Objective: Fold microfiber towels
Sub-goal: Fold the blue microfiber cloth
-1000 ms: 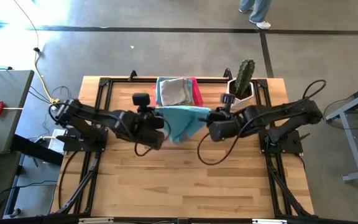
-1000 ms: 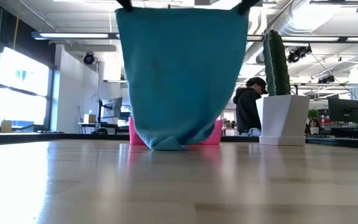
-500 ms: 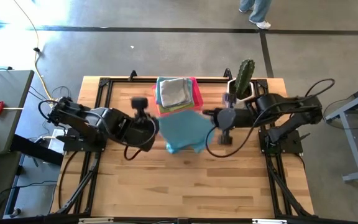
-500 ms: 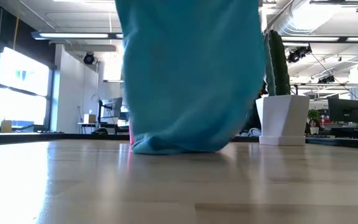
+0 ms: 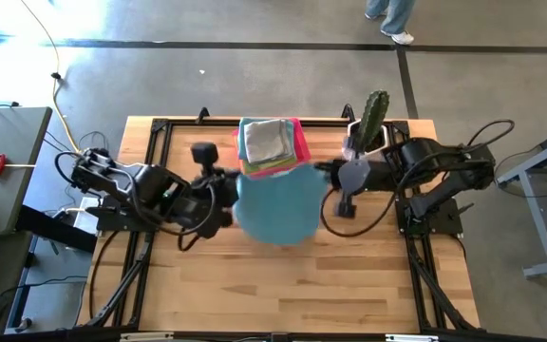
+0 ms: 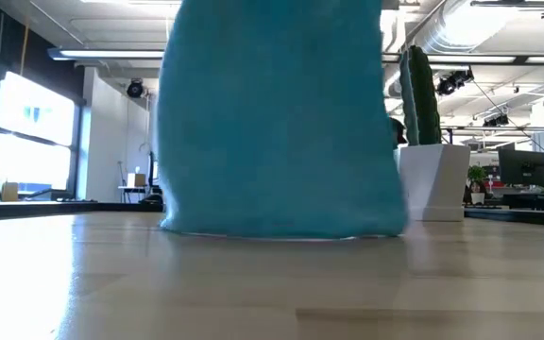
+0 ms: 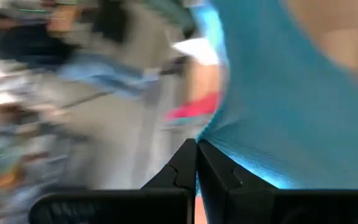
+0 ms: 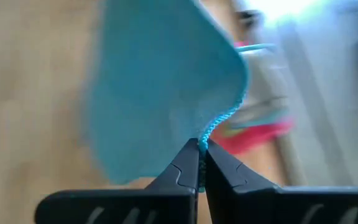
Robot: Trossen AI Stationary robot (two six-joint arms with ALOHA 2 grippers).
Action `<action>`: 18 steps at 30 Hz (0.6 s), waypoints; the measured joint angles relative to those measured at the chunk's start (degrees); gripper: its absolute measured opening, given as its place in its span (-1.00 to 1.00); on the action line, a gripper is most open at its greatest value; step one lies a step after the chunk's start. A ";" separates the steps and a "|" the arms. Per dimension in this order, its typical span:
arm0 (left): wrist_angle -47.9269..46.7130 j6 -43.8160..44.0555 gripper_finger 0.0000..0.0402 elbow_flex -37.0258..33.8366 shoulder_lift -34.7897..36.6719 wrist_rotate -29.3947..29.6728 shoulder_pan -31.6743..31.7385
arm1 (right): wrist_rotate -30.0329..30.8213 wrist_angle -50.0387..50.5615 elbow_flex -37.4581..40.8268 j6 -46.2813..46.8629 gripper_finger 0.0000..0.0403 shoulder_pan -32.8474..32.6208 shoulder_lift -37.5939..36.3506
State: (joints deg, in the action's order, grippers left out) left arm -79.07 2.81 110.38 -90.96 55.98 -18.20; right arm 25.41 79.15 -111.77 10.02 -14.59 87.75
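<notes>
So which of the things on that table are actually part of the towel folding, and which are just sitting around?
Part of the job:
- teal-blue microfiber towel, pinched by left gripper and right gripper
- stacked grey, yellow and green cloths

Just lying about:
- rigid pink tray under the stack
- green cactus in white pot

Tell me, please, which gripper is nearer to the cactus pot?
The right gripper, just beside the cactus pot. The left gripper is across the teal towel, farther away.
</notes>
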 joint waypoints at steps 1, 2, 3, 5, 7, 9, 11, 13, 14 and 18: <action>0.09 0.02 -1.00 0.38 0.00 -4.28 0.00 | -3.45 0.00 0.00 -0.05 -1.00 -0.04 0.12; 0.33 0.06 -1.00 0.44 0.00 -7.65 0.00 | -5.49 0.04 0.00 -0.60 -1.00 -0.06 0.36; 0.47 0.22 -1.00 0.44 -0.05 -9.54 0.02 | -6.23 0.34 0.00 -1.17 -1.00 -0.12 0.55; 0.37 0.90 -1.00 0.42 -0.11 -10.21 0.09 | -5.19 1.68 0.02 -2.24 -1.00 -0.20 0.67; -0.40 0.98 -1.00 0.42 -0.11 -8.38 0.19 | -1.15 2.82 0.02 -3.75 -1.00 -0.17 0.50; -0.98 -0.28 -1.00 0.42 -0.11 -5.06 0.69 | 4.31 4.78 0.02 -5.79 -1.00 -0.02 0.54; -1.01 -2.08 -1.00 0.42 -0.11 -0.94 1.47 | 10.31 6.17 0.02 -8.00 -1.00 0.36 0.54; -0.97 -4.60 -1.00 0.42 -0.11 2.86 2.88 | 14.78 6.64 0.02 -11.10 -1.00 0.99 0.54; -0.84 -5.96 -1.00 0.42 -0.11 4.55 3.76 | 16.47 6.39 0.02 -12.63 -1.00 1.36 0.54; -0.29 -12.07 -1.00 0.44 -0.67 10.56 8.22 | 24.32 5.09 0.02 -19.49 -1.00 3.21 0.54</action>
State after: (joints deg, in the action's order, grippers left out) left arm -79.35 -9.27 110.82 -91.62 66.54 -9.98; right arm 49.74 84.25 -111.74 -9.47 -11.39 88.29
